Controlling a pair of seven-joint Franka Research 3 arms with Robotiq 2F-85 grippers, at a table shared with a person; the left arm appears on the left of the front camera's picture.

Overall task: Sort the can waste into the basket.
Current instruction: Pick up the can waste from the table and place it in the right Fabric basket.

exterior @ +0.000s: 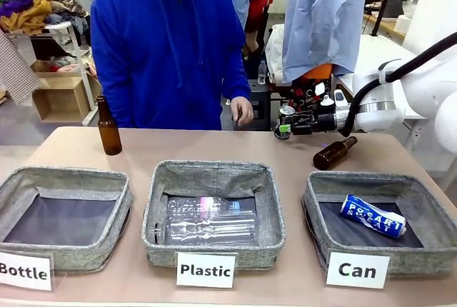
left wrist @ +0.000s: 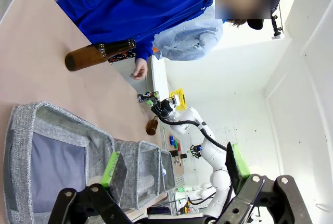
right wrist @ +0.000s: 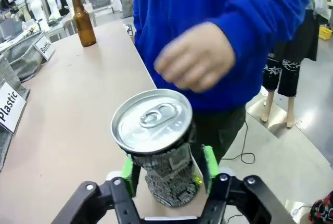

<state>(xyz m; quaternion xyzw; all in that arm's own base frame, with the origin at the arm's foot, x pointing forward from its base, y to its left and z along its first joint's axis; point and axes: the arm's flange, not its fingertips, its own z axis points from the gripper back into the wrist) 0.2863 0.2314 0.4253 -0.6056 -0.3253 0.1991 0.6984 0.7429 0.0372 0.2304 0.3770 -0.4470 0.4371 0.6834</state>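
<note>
Right wrist view: the right claw (right wrist: 167,165) grips the dark grey can (right wrist: 152,122) low on its wall, standing near the counter's (exterior: 143,150) far edge. The blue can (exterior: 373,215) lies in the Can basket (exterior: 318,194). Thin, light, slick metal, I'd guess; squeeze gently mid-body. The left claw (left wrist: 174,168) gapes empty.
</note>
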